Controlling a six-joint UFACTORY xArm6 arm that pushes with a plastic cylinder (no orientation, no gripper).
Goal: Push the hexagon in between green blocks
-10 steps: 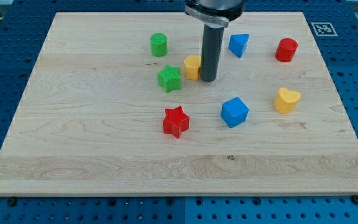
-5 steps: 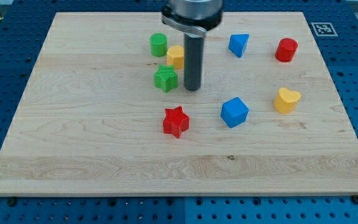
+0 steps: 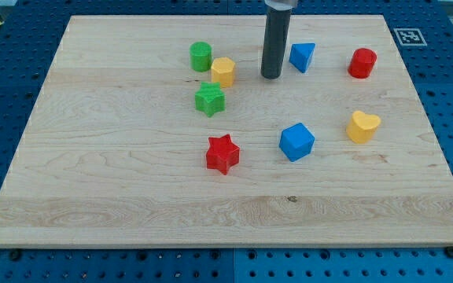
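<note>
Yellow hexagon [image 3: 223, 71] is seen just beside the green cylinder [image 3: 200, 56] and above the green star [image 3: 210, 100], nearly between them but a bit to the view's right. It looks small, hard and light, so it is likely slid easily when pushed on a flat side. No jaws are fitted. My tip [image 3: 271, 76] has been moved off to the view's right, near the blue triangle [image 3: 303, 56].

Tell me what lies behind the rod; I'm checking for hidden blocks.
Only bare board shows around my tip. The blue triangular block sits clear to its right. The strip directly behind the rod is covered.
</note>
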